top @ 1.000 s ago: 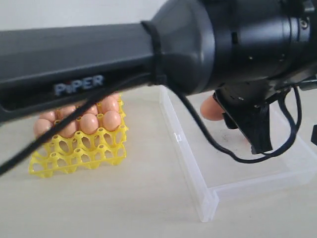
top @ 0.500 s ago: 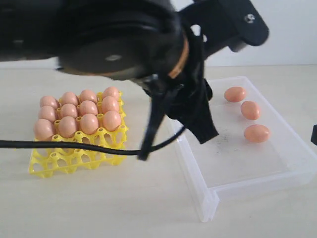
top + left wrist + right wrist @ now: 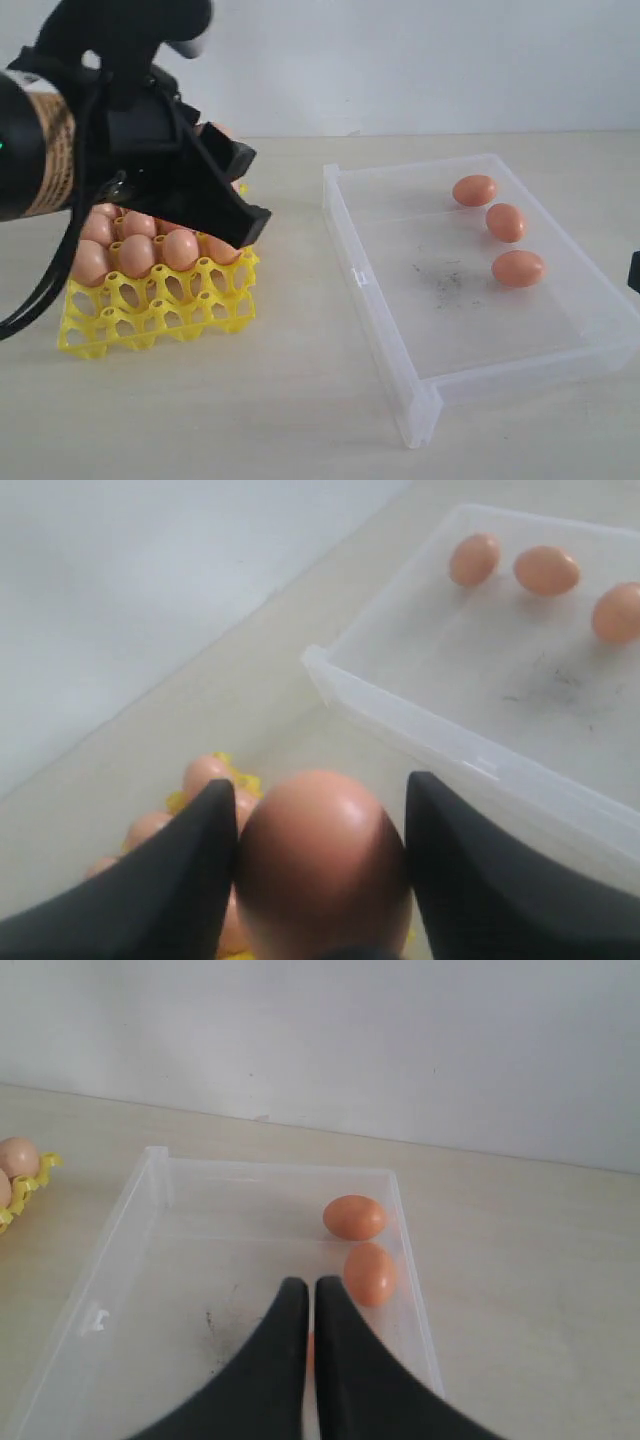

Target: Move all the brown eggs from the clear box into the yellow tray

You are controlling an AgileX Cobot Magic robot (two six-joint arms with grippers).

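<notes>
My left gripper [image 3: 322, 780] is shut on one brown egg [image 3: 322, 865], gripped on both sides by the black fingers [image 3: 180, 880]. In the exterior view that arm [image 3: 150, 150] hangs over the yellow tray [image 3: 150, 310], whose back rows hold several brown eggs [image 3: 135, 255]. Three more brown eggs [image 3: 474, 190] [image 3: 505, 222] [image 3: 518, 268] lie along the far right side of the clear box [image 3: 375, 300]. My right gripper [image 3: 306, 1285] is shut and empty above the clear box [image 3: 120, 1240], close to two of those eggs [image 3: 355, 1217] [image 3: 370, 1273].
The tray's front rows of cups [image 3: 190, 290] hold nothing. Dark scuffs [image 3: 445, 280] mark the box floor. A pale wall [image 3: 420, 60] stands behind the light tabletop [image 3: 250, 400]. A small dark part [image 3: 634, 272] shows at the right edge of the exterior view.
The left arm has swung from over the clear box leftward to above the yellow tray. It now uncovers the box and its three eggs.
</notes>
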